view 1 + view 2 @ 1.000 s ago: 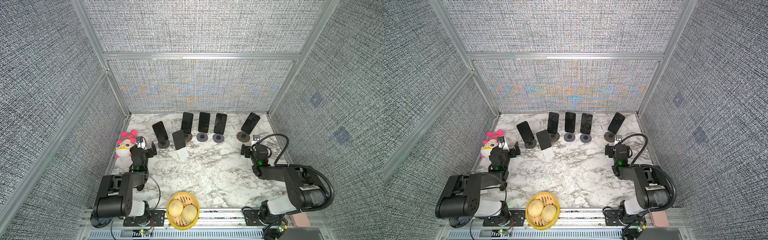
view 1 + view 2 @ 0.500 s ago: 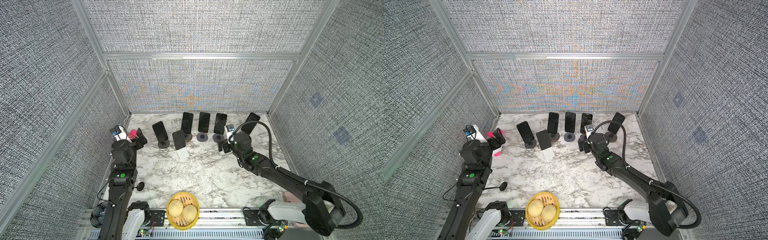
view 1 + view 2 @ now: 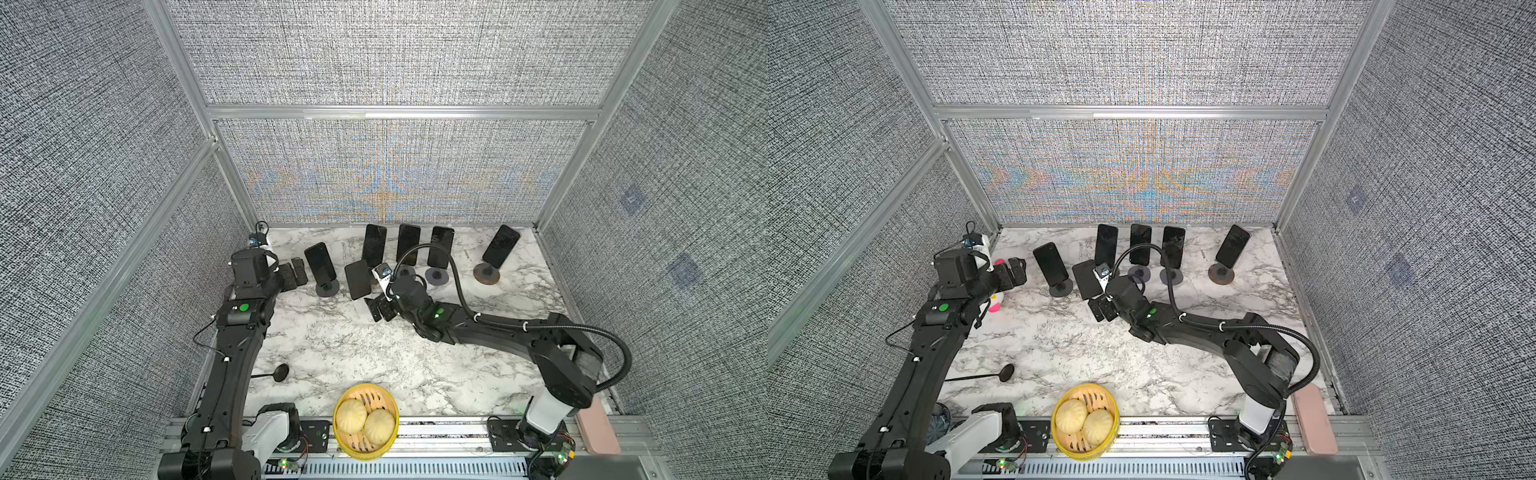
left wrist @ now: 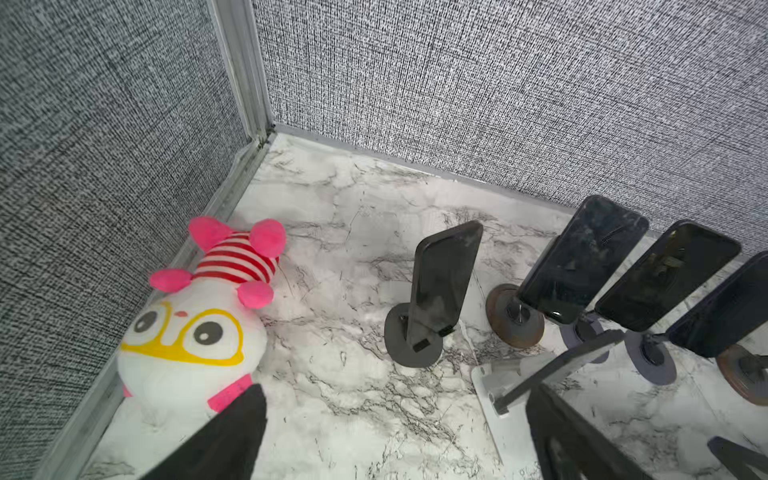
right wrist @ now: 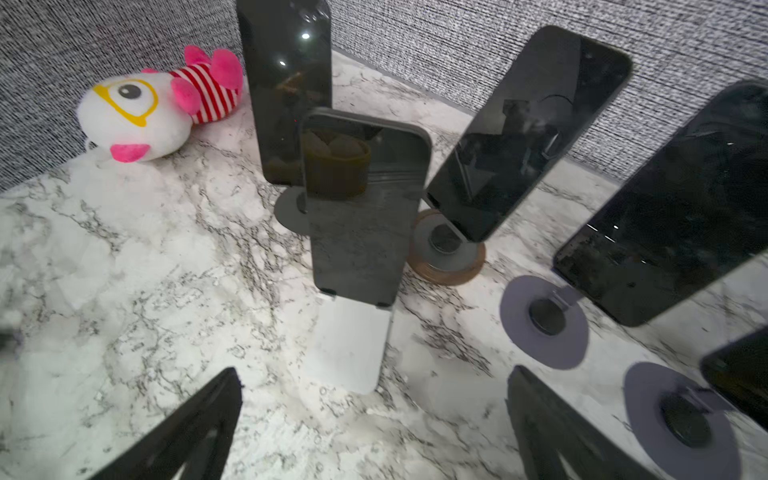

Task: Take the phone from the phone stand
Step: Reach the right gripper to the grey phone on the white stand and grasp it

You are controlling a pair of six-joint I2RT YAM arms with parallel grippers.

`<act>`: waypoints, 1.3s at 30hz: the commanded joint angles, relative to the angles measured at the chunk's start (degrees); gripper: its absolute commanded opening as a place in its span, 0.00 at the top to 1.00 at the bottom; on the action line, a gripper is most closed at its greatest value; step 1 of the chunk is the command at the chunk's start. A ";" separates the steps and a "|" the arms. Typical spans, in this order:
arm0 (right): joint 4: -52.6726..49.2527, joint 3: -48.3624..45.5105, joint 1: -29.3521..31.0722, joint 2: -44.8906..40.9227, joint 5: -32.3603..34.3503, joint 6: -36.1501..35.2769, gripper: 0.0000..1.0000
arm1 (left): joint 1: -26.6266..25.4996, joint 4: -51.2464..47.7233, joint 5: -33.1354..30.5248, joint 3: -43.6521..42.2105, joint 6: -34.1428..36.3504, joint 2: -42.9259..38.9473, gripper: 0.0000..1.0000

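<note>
only wrist views show the plush toy (image 4: 195, 328) clearly; left tool (image 3: 293, 272) and right tool (image 3: 381, 309) gape wide.

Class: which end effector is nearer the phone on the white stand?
Right. Right end effector: just before the phone. Left end effector: farther left, past another phone.

In front of the front phone (image 3: 358, 279) the marble table (image 3: 332, 345) lies bare as far as the spoon (image 3: 278, 372) and the steamer basket (image 3: 365, 415), and only the right gripper (image 3: 380, 309), jaws spread wide, stands in that lane. Close behind the front phone a row of three phones (image 3: 408, 244) on round bases (image 3: 436, 276) walls off the back, and just to its left a phone on a dark stand (image 3: 320, 262) leaves a narrow gap, with the left gripper (image 3: 293, 272), also spread, beyond it. Farther to its right a lone phone (image 3: 500, 246) stands well apart, bare marble before it.
</note>
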 commanded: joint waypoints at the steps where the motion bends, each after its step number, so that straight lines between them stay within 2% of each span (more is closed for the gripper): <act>1: 7.00 2.28 0.16 3.13 -1.32 2.54 0.01 | 0.59 3.11 1.97 -1.24 -0.99 -1.44 0.02; 7: 11.33 6.92 0.06 9.69 2.36 2.77 0.01 | 1.00 3.25 0.61 -3.09 -0.76 -3.45 0.02; 13: 12.95 11.67 -0.21 15.07 5.00 2.23 0.01 | 2.34 3.08 2.25 -2.81 -1.27 -2.36 0.02; 25: 10.34 18.31 -2.21 21.11 1.26 2.88 0.01 | 5.61 4.63 6.02 -3.42 -3.05 -2.53 0.02; 34: 10.49 20.21 -2.21 23.92 2.55 4.16 0.02 | 7.51 5.42 7.66 -3.81 -4.10 -2.44 0.02; 39: 12.33 19.04 -1.87 23.88 4.46 4.85 0.09 | 8.06 5.69 8.35 -3.96 -4.52 -2.61 0.02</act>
